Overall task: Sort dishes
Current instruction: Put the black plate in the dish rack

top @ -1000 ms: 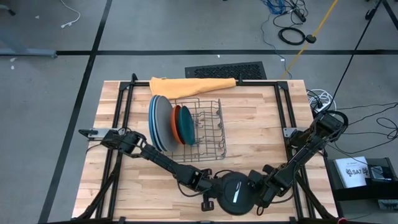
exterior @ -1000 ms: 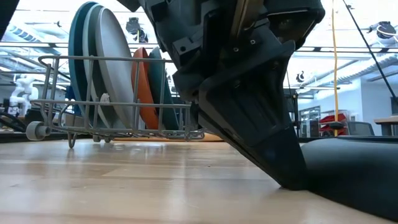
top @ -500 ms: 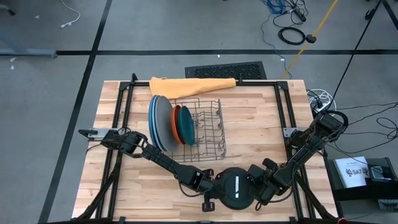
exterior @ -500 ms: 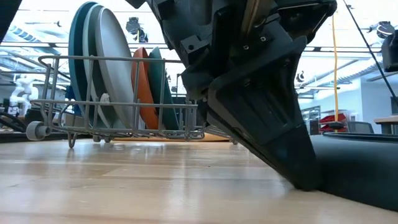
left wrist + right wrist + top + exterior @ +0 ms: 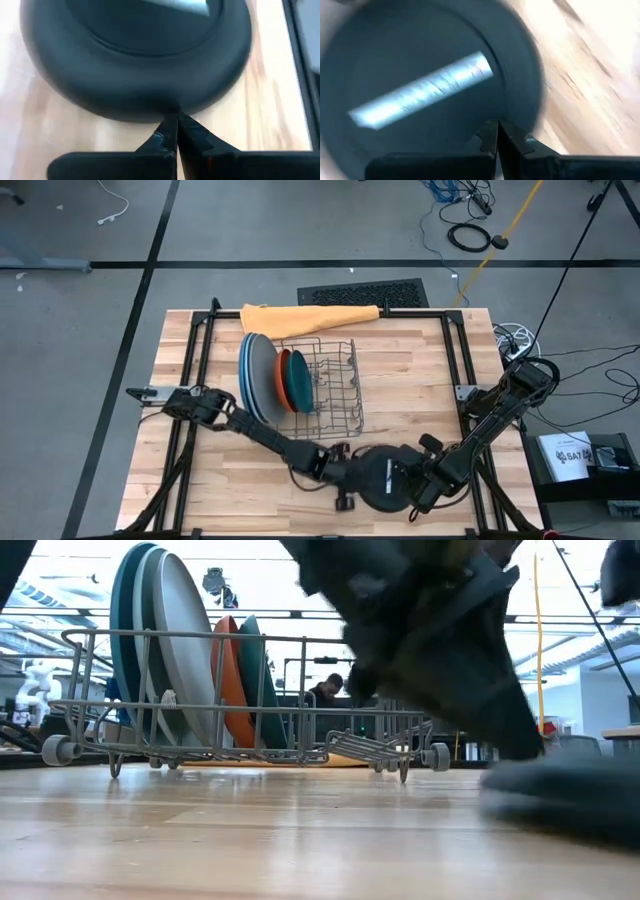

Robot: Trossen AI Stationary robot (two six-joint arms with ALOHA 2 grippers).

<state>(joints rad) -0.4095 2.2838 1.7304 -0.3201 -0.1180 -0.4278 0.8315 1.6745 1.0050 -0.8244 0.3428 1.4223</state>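
Black plate (image 5: 385, 478) shifted right; left gripper (image 5: 174, 131), right gripper (image 5: 499, 131) both clenched on its rim.

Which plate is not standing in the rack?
The black plate. It is held above the table between both grippers, while the grey, orange and teal ones stand upright in the wire rack.

We see the black plate (image 5: 385, 478) tipped since a second ago, its stripe still visible from overhead. Both grippers have risen, baring the rack's (image 5: 380, 735) end.

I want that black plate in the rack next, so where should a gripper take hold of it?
Grip the black plate by its thin raised rim, coming in low from the side. It is held above the table, so only the edge offers a pinch; both shut grippers already meet it there.
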